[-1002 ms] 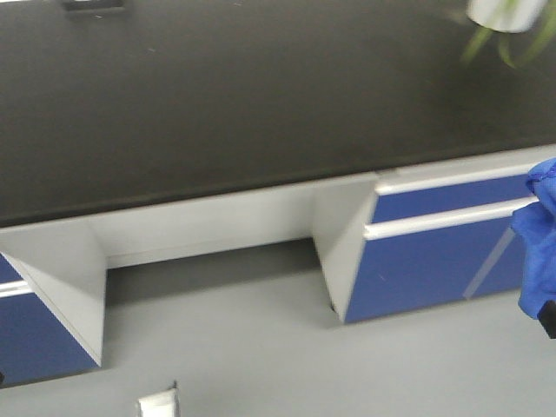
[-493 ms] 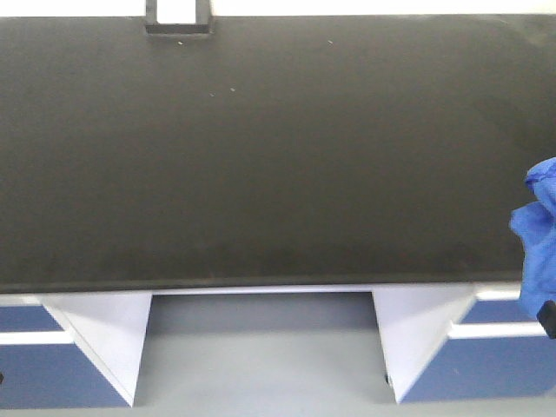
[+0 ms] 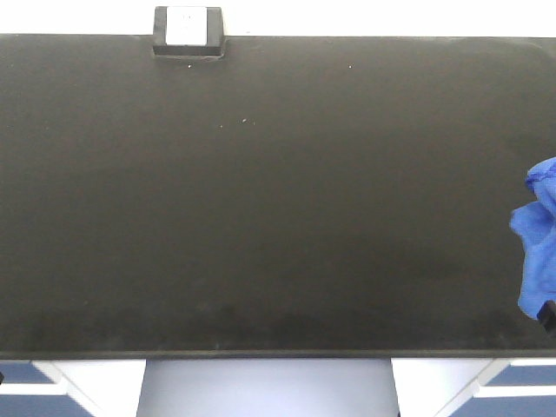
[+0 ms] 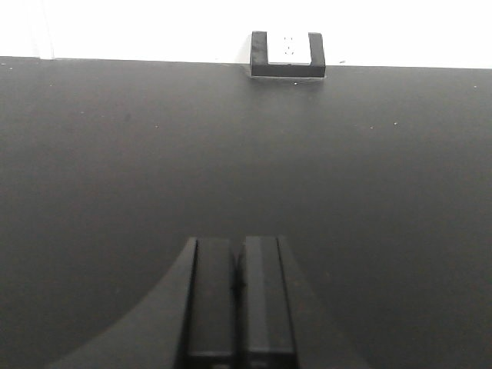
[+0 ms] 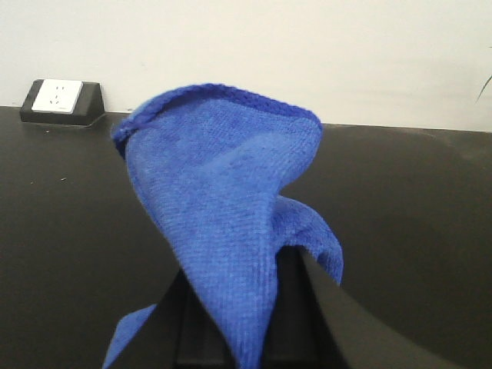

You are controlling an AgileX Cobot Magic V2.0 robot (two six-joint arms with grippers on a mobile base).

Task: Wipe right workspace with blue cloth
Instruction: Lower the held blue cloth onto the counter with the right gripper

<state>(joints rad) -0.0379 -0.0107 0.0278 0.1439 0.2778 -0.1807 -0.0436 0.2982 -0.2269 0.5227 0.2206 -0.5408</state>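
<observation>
The blue cloth [image 3: 540, 248] hangs at the right edge of the front view, above the black worktop [image 3: 261, 191]. In the right wrist view my right gripper [image 5: 250, 307] is shut on the blue cloth [image 5: 223, 200], which stands up in a peak between the jaws and hides the fingertips. It is held above the worktop [image 5: 407, 215]. Only a dark bit of that gripper shows in the front view [image 3: 548, 314]. My left gripper [image 4: 237, 265] is shut and empty, its two fingers pressed together above the worktop [image 4: 115, 169].
A black socket box with a white face [image 3: 188, 31] sits at the worktop's back edge against the white wall; it also shows in the left wrist view [image 4: 288, 54] and the right wrist view [image 5: 60, 101]. Blue drawers [image 3: 521, 391] and a knee gap lie below the front edge.
The front view has swung up from the cabinets and floor to the worktop, and the socket box has come into view. The cloth stays at the right edge.
</observation>
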